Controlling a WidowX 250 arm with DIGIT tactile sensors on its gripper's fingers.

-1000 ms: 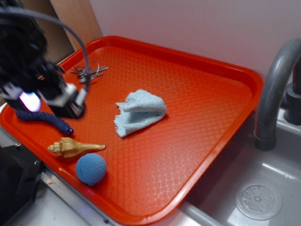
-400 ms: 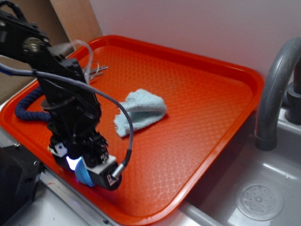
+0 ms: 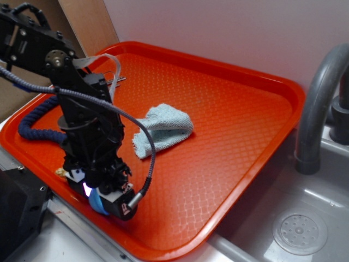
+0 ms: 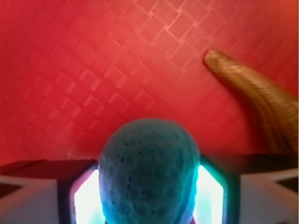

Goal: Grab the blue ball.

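Now gripper (image 4: 148, 196) clamped on blue ball (image 4: 148, 172): dimpled, matte, med-blue sphere.

A plain pale wall (image 3: 229, 33) fills the upper frame, with a brown wooden panel (image 3: 82, 24) at upper left. At right, a grey curved faucet (image 3: 319, 103) stands over a grey sink (image 3: 283, 218) with a round drain (image 3: 300, 232).

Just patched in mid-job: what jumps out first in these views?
The black arm bends low over the red tray's near edge, its gripper down around the blue ball. In the wrist view the ball sits between the two fingers, a tan shell lying just beside. Mid-tray lies a pale blue cloth.
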